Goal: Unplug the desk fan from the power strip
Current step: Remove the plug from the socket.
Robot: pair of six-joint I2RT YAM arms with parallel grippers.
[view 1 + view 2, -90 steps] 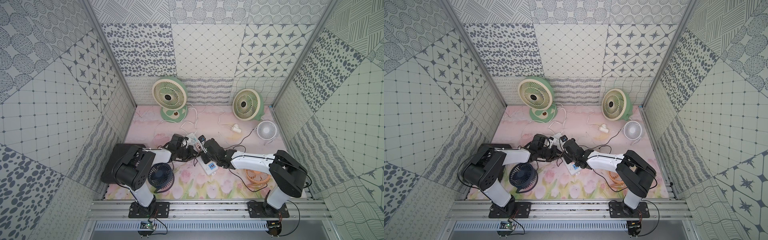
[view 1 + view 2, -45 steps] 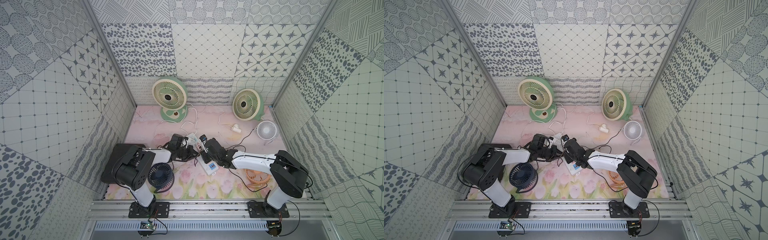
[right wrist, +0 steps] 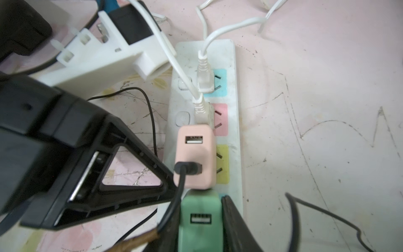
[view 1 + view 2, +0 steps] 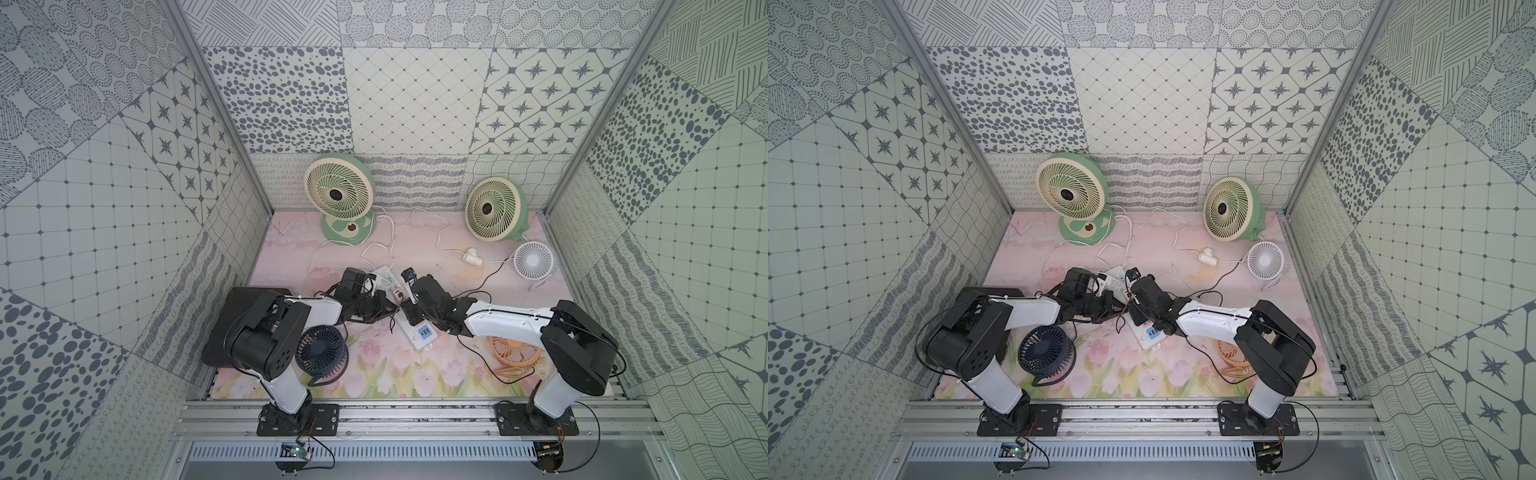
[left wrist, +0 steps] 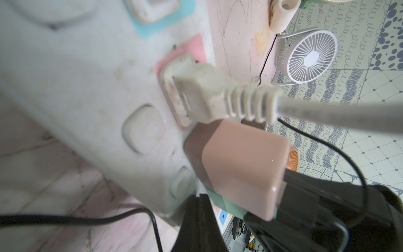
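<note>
1. At the centre of the surface, the power strip lies slanted, with its blue USB panel end toward the near edge. In both top views the two grippers meet over its middle.
2. The left gripper reaches in from the left-edge side of the strip. Its jaws are pressed together with nothing between them. Its tip rests against the base of the pink adapter, which is plugged in at the yellow socket.
3. The right gripper sits over the strip's middle. Its jaws stand narrowly apart and are clamped on the green adapter, which stands just beside the pink one on the USB panel side.
4. A black cable is plugged into one port of the pink adapter. Two white plugs sit in the blue and pink sockets, toward the far edge.
</note>
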